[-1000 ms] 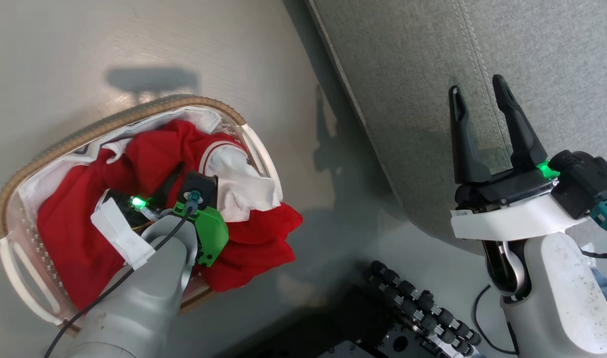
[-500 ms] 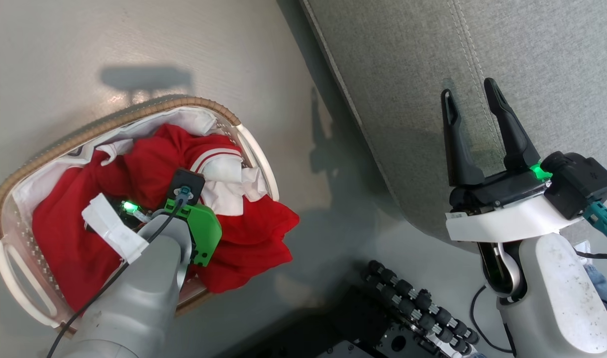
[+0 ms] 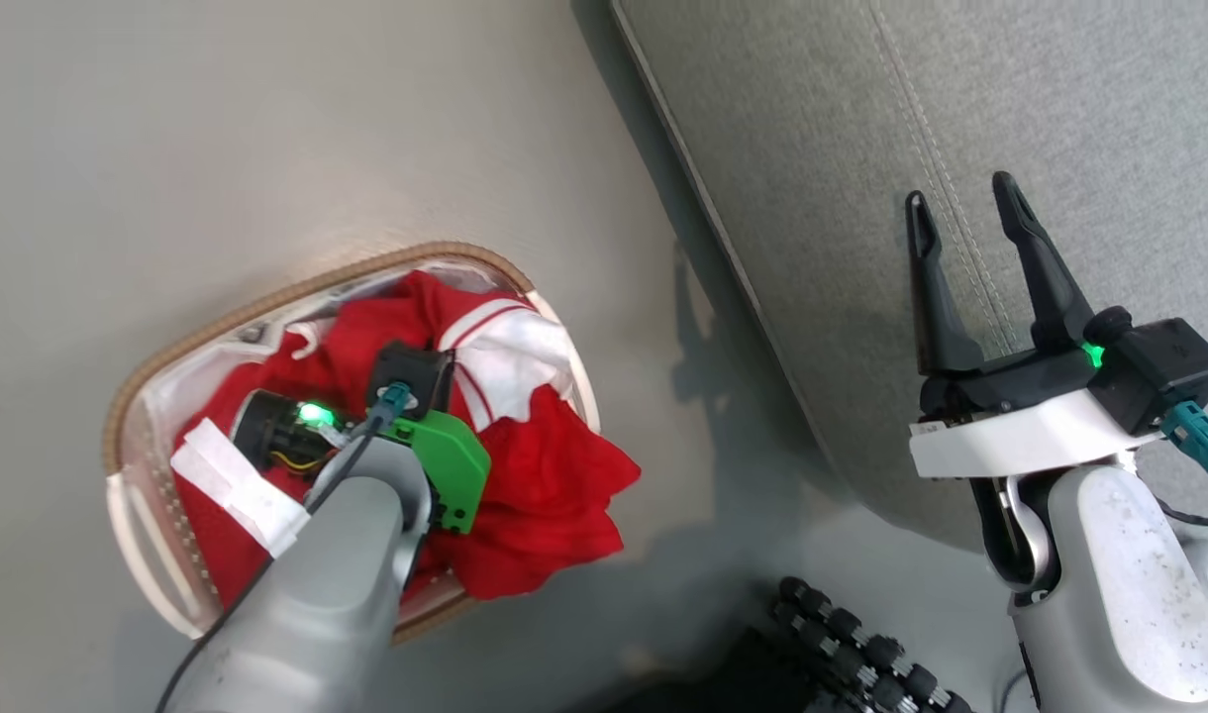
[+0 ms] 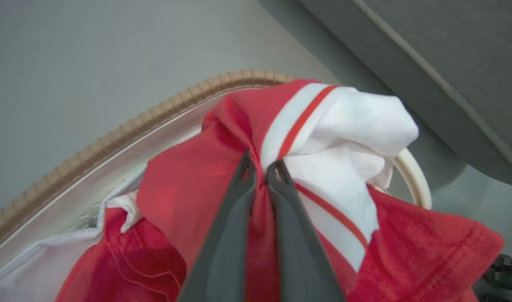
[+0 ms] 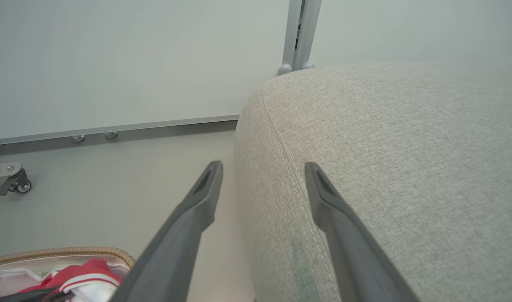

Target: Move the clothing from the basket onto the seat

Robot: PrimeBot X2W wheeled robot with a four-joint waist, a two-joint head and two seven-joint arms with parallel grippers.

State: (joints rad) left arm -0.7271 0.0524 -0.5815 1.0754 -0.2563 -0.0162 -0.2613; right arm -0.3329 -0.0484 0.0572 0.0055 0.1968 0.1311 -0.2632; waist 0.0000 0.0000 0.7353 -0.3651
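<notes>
The basket (image 3: pixel 297 287) stands on the floor at the left, holding red and white clothing (image 3: pixel 554 485) that spills over its near rim. My left arm reaches down into it. In the left wrist view my left gripper (image 4: pixel 260 164) is shut on a fold of the red clothing (image 4: pixel 189 167) beside its white striped cuff, just inside the woven rim of the basket (image 4: pixel 155 113). My right gripper (image 3: pixel 962 195) stands open and holds nothing, over the edge of the grey seat (image 3: pixel 812 149). In the right wrist view, my right gripper (image 5: pixel 263 167) straddles the stitched seam of the seat (image 5: pixel 386 167).
Bare grey floor lies between basket and seat. My base, with black rollers (image 3: pixel 861 644), sits at the bottom. Beyond the seat's rounded corner are a pale wall, a metal post (image 5: pixel 300 33) and a caster (image 5: pixel 12 182). The basket (image 5: pixel 71 251) shows low left.
The head camera has shifted, so the whole picture moved. My left gripper has closed on the red clothing, and the white part has bunched up toward it. The right gripper stays open.
</notes>
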